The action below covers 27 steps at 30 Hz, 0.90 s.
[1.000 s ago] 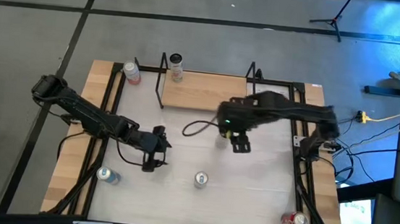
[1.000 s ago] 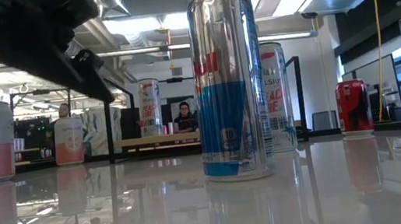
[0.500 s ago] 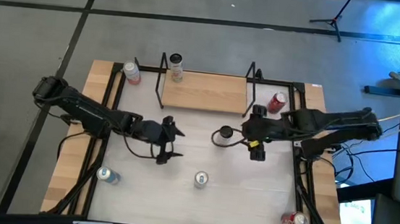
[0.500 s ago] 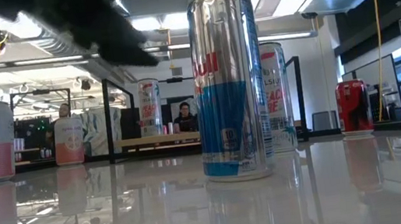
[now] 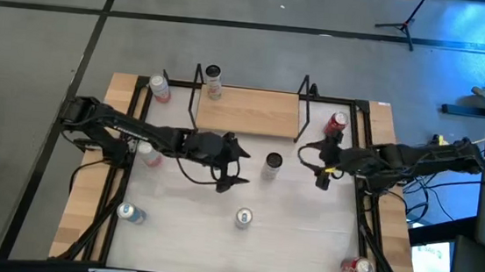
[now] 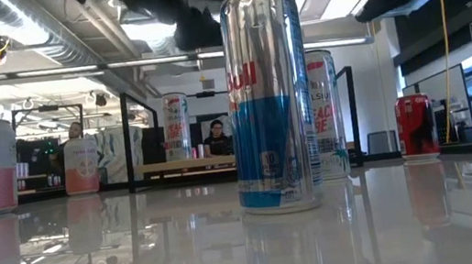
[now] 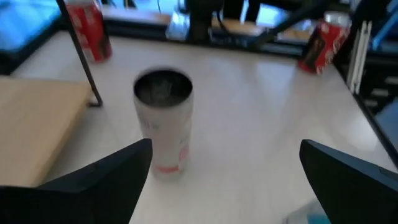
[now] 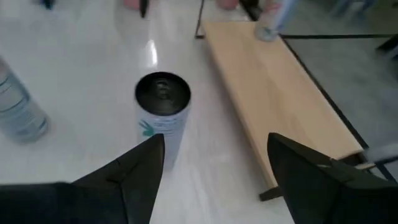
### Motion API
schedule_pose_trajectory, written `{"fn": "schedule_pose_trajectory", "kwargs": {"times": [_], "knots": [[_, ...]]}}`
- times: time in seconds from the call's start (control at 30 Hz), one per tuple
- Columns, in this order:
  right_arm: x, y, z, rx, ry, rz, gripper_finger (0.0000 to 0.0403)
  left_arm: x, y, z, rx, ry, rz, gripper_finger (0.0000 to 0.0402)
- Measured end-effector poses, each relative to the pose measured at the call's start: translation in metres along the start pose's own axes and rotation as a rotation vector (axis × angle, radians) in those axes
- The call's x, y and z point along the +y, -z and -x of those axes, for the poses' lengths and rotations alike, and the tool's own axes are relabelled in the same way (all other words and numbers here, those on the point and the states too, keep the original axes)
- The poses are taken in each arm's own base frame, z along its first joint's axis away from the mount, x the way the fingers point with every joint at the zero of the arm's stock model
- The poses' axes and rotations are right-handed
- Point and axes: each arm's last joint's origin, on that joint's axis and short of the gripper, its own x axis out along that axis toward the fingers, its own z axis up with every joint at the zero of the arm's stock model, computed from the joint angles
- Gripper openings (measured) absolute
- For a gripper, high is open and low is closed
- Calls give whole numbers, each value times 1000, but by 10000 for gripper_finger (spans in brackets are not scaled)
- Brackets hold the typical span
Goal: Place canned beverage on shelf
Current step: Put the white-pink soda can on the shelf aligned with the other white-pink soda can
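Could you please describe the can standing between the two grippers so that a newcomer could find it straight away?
Start at the shelf, the light-wood board at the table's far edge. Just in front of its right half, on the white tabletop, stands a pale can with a dark top, upright and alone between the left gripper and the right gripper. Unlike the red can by the shelf's right post, it is whitish and stands in open space, with neither gripper holding it.

Grey floor [image 5: 42, 13] — bright ceiling lights [image 6: 147, 29]

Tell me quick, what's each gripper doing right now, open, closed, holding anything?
Left gripper: open, holding nothing, just left of the white can.
Right gripper: open, holding nothing, to the can's right.
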Motion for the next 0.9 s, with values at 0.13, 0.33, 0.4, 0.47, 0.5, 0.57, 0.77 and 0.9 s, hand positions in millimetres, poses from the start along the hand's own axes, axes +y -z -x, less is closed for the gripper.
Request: {"fn": "schedule_pose_trajectory", "kwargs": {"times": [0.13,0.33,0.4,0.47,0.5,0.57,0.77,0.9], "knots": [[2,20,-13,-110,57,-32,280,-2,-8,1,-77,-33,-39,397],[6,32,-27,-235,88,-59,280,18,-27,-5,-74,-3,5,397],[7,30,-27,-260,87,-60,280,25,-34,-14,-42,4,20,396],[6,26,-26,-296,90,-60,280,33,-36,-24,19,1,30,396],[6,24,-25,-320,96,-62,280,36,-39,-30,48,-1,36,396],[6,21,-24,-346,107,-46,280,42,-45,-41,103,5,47,396],[7,23,-27,-325,105,-27,280,45,-61,-72,204,68,23,396],[8,25,-30,-298,104,-12,280,42,-61,-86,221,79,-35,396]]}}
